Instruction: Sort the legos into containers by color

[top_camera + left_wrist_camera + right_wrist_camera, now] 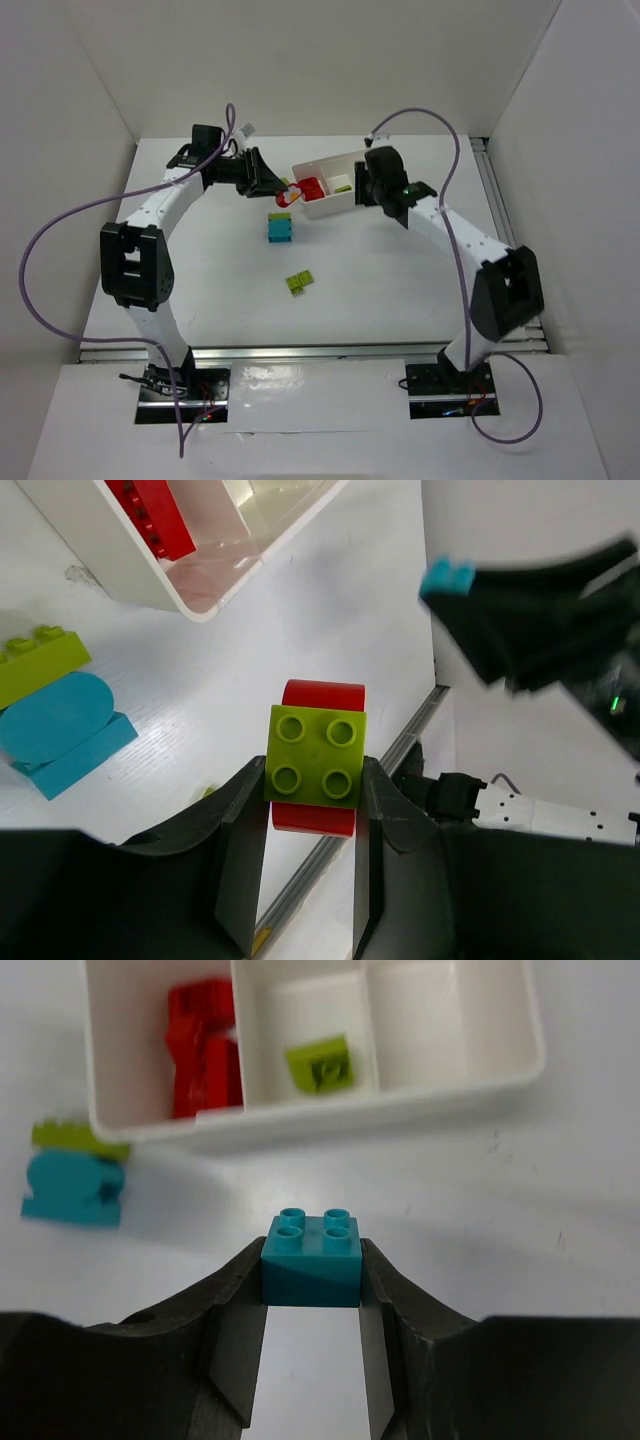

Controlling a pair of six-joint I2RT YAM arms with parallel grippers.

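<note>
Top: the tray (322, 209) sits near the tabletop's (400, 290) far edge.
Left wrist: the left hand (312, 792) is clamped on a green brick (315, 755) stacked on a red brick (322, 695), probably for splitting.
Right wrist: the right hand (311, 1270) pinches a cyan brick (311, 1250), facing the middle compartment.

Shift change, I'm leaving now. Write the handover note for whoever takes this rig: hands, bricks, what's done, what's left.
Left hand: shut on a green-topped brick stacked on a red piece, near the tray.
Right hand: shut on a cyan brick, tray just ahead.
Done: red bricks in one end compartment, a sorted lime brick in the middle; the other end holds nothing.
Loose on the table: a cyan piece with a lime neighbour against it, and lime pieces nearer the arm bases.
Left: probably split the held stack, drop both loads, collect the loose ones.
</note>
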